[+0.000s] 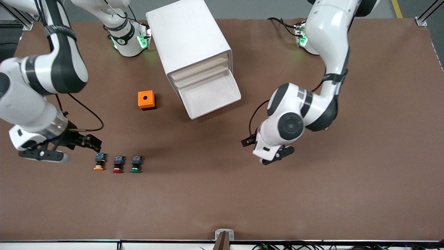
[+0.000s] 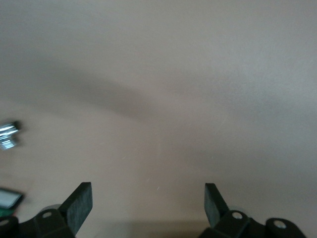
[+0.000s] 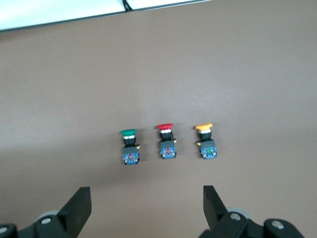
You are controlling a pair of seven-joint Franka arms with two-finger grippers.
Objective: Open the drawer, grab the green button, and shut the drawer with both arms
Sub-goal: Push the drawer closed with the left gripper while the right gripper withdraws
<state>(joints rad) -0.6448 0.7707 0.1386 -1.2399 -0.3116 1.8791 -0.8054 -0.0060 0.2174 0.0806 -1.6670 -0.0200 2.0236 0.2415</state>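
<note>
The white cabinet (image 1: 189,34) stands near the robots' bases, and its lowest drawer (image 1: 216,107) is pulled out and shows nothing inside. The green-capped button (image 1: 135,164) (image 3: 130,146) lies on the brown table in a row with a red-capped one (image 1: 118,164) (image 3: 166,141) and a yellow-capped one (image 1: 99,162) (image 3: 206,141). My right gripper (image 1: 91,142) (image 3: 147,203) is open, high up beside the yellow-capped end of the row, holding nothing. My left gripper (image 1: 274,156) (image 2: 148,203) hovers open over bare table toward the left arm's end.
An orange box (image 1: 146,100) with a round hole in its top sits beside the open drawer, toward the right arm's end. The table's front edge (image 1: 222,239) runs along the side nearest the front camera.
</note>
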